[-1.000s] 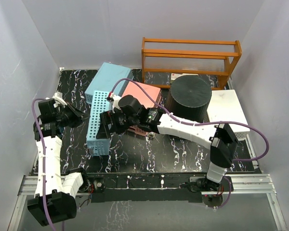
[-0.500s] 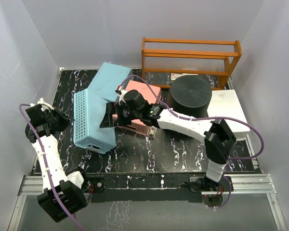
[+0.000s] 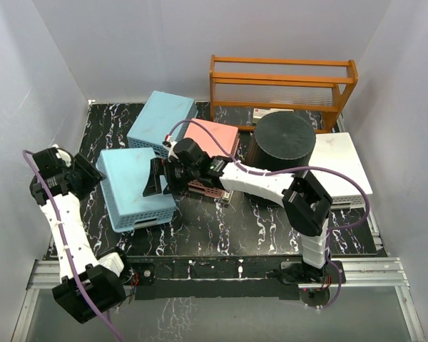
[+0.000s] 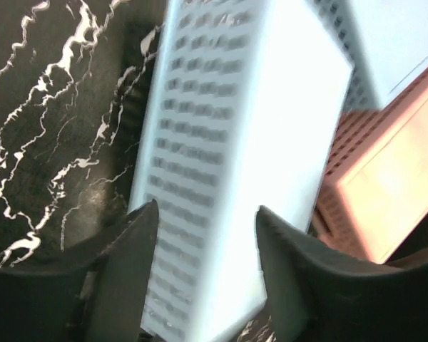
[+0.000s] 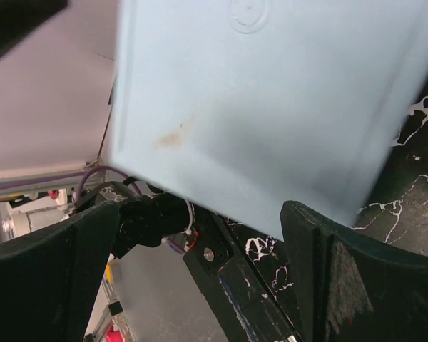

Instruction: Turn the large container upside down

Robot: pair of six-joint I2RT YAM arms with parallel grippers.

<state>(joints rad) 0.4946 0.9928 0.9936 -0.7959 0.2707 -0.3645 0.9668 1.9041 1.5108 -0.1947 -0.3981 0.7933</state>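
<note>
A round black bucket stands at the back right of the table with a flat closed black face on top. Neither gripper is near it. My left gripper [image 3: 91, 177] is at the left edge of a light blue basket [image 3: 135, 187] that lies bottom-up. In the left wrist view its fingers [image 4: 132, 271] stand apart, with the blurred basket [image 4: 257, 128] beyond them. My right gripper [image 3: 152, 187] hangs wide open over the same basket's right side. The basket's smooth base [image 5: 271, 107] fills the right wrist view.
A second blue basket [image 3: 160, 117] lies at the back left and a pink one [image 3: 212, 139] sits beside the bucket. A white basket [image 3: 340, 167] lies to the bucket's right. An orange wooden rack [image 3: 282, 82] stands along the back wall. White walls close in on both sides.
The light blue basket tipped from standing on its side to lying flat, bottom-up. My left gripper opened and drew back to the left. My right gripper shifted slightly and stayed open.
</note>
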